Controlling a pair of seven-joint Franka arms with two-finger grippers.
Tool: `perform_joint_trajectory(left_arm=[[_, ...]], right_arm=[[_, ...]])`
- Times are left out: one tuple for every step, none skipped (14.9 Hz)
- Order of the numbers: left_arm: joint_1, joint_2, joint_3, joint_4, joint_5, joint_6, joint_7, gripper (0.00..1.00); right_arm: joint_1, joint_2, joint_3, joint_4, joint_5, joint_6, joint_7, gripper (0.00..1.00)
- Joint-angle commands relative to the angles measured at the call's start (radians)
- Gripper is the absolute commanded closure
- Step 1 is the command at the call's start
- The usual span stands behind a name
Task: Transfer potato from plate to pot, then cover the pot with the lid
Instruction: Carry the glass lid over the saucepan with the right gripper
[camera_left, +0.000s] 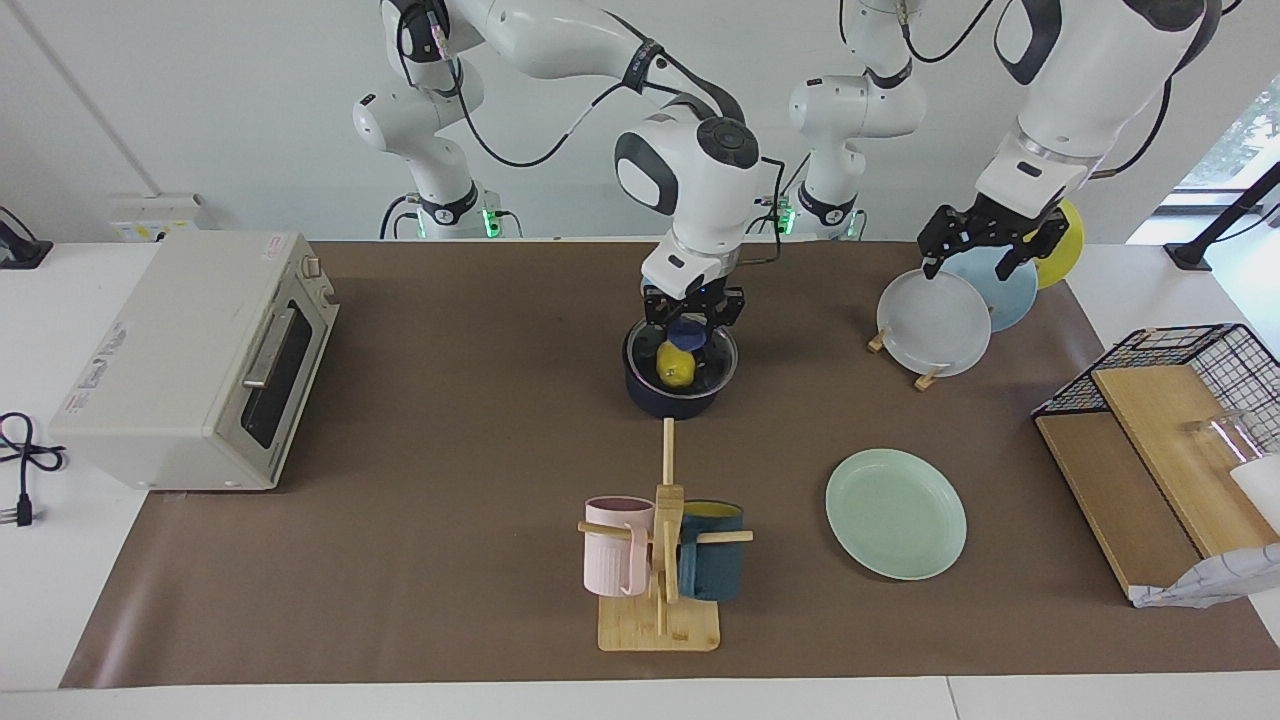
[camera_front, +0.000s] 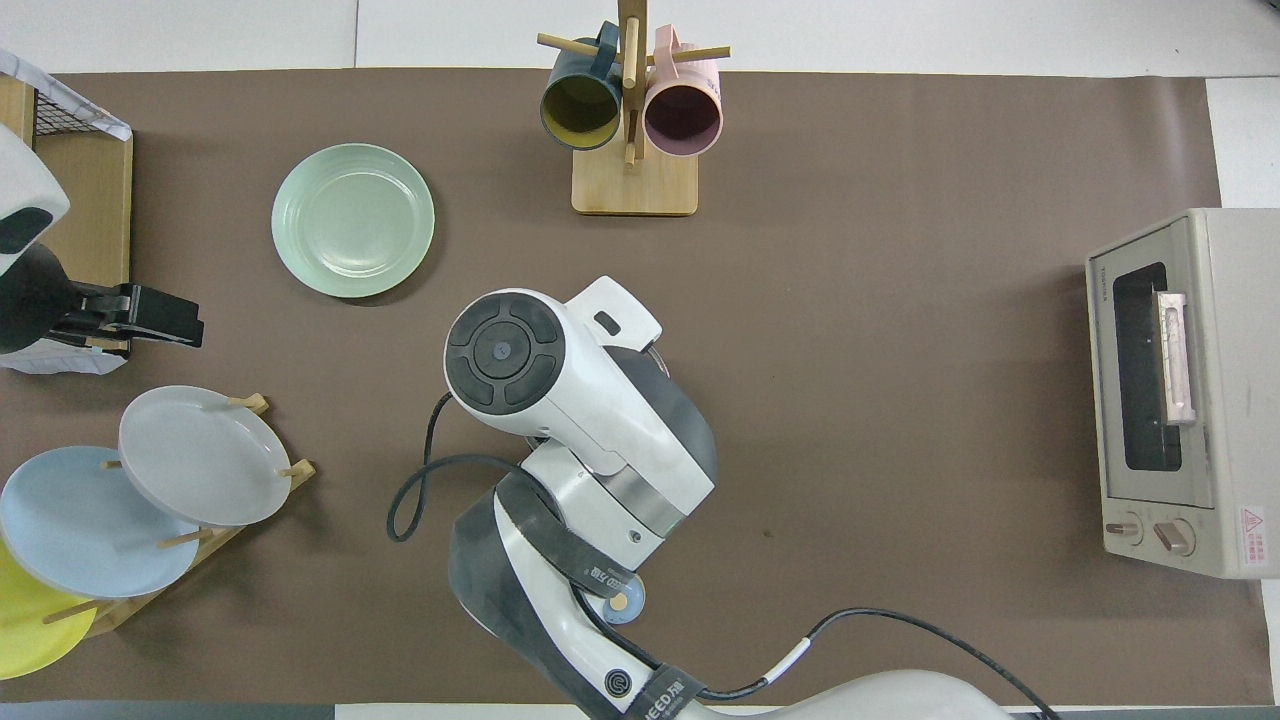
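Observation:
The dark navy pot (camera_left: 680, 398) stands mid-table with the yellow potato (camera_left: 676, 366) inside it. My right gripper (camera_left: 692, 318) is shut on the blue knob of the clear glass lid (camera_left: 722, 362) and holds it level at the pot's rim. I cannot tell whether the lid rests on the rim. In the overhead view the right arm hides the pot, lid and potato. The mint-green plate (camera_left: 895, 513) (camera_front: 352, 220) lies bare, farther from the robots, toward the left arm's end. My left gripper (camera_left: 985, 248) (camera_front: 150, 320) is open and empty, up over the plate rack.
A rack with grey-white, light blue and yellow plates (camera_left: 935, 325) stands near the left arm. A mug tree (camera_left: 660, 560) with a pink and a teal mug stands farther out than the pot. A toaster oven (camera_left: 190, 360) and a wire basket (camera_left: 1170, 420) stand at the table's ends.

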Motion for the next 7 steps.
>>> perform_joint_trajectory(left_arm=[[0.008,0.028,-0.009,0.045,0.022,-0.062,-0.001,0.0],[0.006,0.022,-0.009,0.031,0.022,-0.063,-0.001,0.0],[0.005,0.012,-0.009,0.004,0.022,-0.057,-0.002,0.0],[0.003,-0.001,-0.009,-0.015,0.022,-0.05,-0.002,0.0],[0.006,-0.001,-0.009,-0.019,0.022,-0.05,-0.004,0.0],[0.008,-0.001,-0.011,-0.018,0.02,-0.05,-0.004,0.0],[0.008,-0.001,-0.012,-0.018,0.02,-0.048,-0.005,0.0]], right_arm=[[-0.008,-0.002,0.005,0.01,-0.006,-0.018,0.007,1.0],[-0.009,-0.003,0.007,0.002,0.002,-0.015,0.011,1.0],[-0.011,-0.003,0.005,-0.001,0.023,-0.014,0.022,1.0],[-0.011,-0.003,0.005,-0.003,0.036,-0.015,0.033,1.0],[-0.011,-0.005,0.005,-0.007,0.036,-0.017,0.034,1.0],[-0.011,-0.009,0.005,-0.024,0.036,-0.017,0.034,1.0],[-0.009,-0.014,0.005,-0.033,0.036,-0.015,0.034,1.0]])
